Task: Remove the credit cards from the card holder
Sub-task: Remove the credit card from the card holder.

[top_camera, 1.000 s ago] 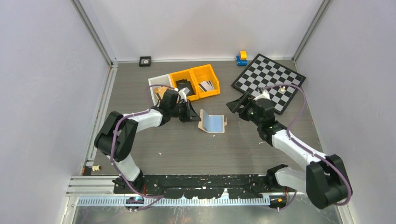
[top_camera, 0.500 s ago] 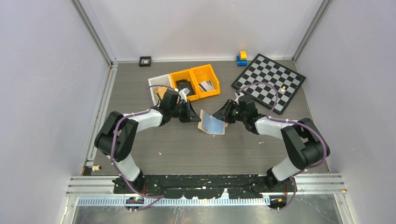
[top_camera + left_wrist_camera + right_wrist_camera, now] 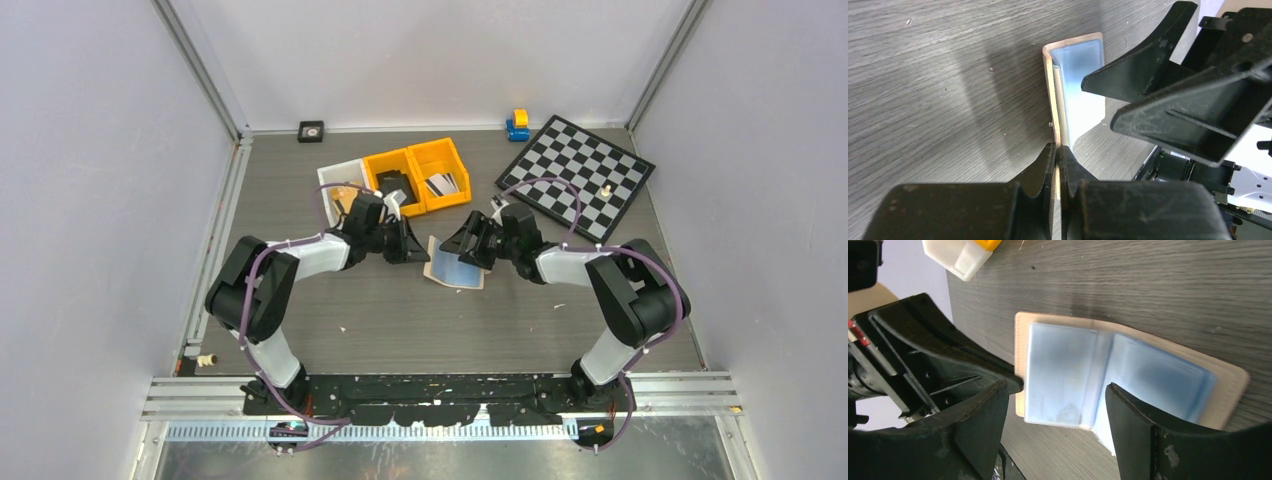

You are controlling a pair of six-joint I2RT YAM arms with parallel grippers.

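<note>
Tabletop [image 3: 400,320] of grey wood grain is stretching under both my arms, and I am reaching in from its near edge toward the middle. At the far right a chessboard [image 3: 577,176] is lying flat, set at an angle. At the far centre three bins are sitting in a row, touching side to side: a white bin [image 3: 338,178], then a middle orange bin [image 3: 393,165], then a right orange bin [image 3: 440,160]. Between the bins and my bases the tan card holder [image 3: 455,265] is lying open, with its bluish see-through pockets facing up.

My left gripper [image 3: 1058,155] is clenching the edge of the holder's left flap between closed fingers, and that flap is lifting off the wood while the right flap is resting flat. My right gripper [image 3: 1054,390] is hanging just over the open pockets with its jaws spread wide and nothing between them; both fingers are sitting on the side of the holder's right half. Whether its tips are touching the plastic I cannot tell, nor whether a card is sitting in the pockets.

A dark card [image 3: 397,187] is lying in the middle orange bin, and a silvery striped card [image 3: 441,184] is lying in the right one. By the far wall a small blue and yellow toy [image 3: 517,124] is standing near the chessboard's corner.
</note>
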